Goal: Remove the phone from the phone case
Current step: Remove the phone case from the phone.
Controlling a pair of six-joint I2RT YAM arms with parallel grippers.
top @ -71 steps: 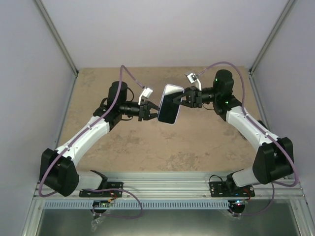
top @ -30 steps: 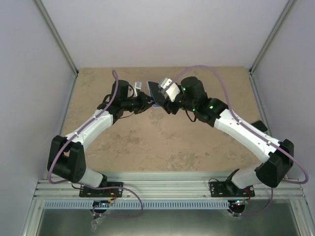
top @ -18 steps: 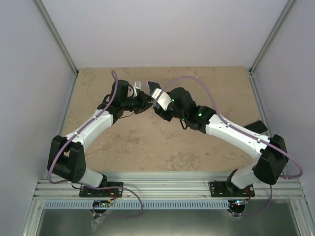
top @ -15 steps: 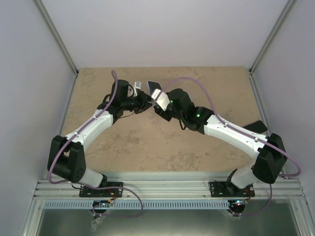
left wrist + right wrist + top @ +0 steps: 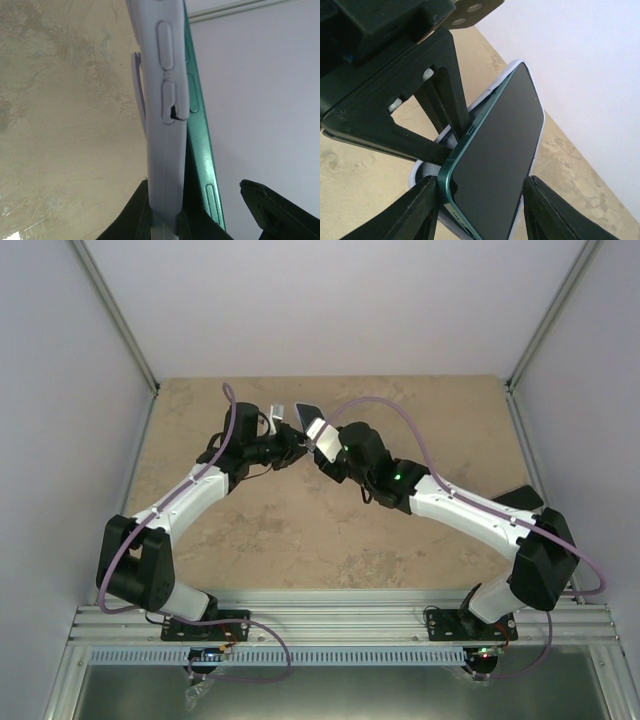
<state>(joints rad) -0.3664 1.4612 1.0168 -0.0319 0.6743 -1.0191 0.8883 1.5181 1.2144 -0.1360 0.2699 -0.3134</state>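
Note:
A lilac phone case (image 5: 162,125) and a green phone (image 5: 197,135) are held in the air over the back middle of the table (image 5: 300,530). In the left wrist view they are edge-on, and the phone stands apart from the case along its lower part. My left gripper (image 5: 165,220) is shut on the case's back wall, with one finger between case and phone. My right gripper (image 5: 480,200) is closing on the phone (image 5: 500,150) at its two long edges; the case (image 5: 422,175) shows behind it. In the top view phone (image 5: 308,412) and case (image 5: 320,432) meet between both grippers.
Grey walls enclose the tan table on the left, back and right, with metal corner posts (image 5: 120,325). Both arms reach inward and cross close together near the back middle. The arm bases sit on the rail (image 5: 340,625) at the near edge.
The right arm swung left and came in close to the left gripper. The phone and case moved back and left and turned edge-up. In the last half second both shifted slightly left.

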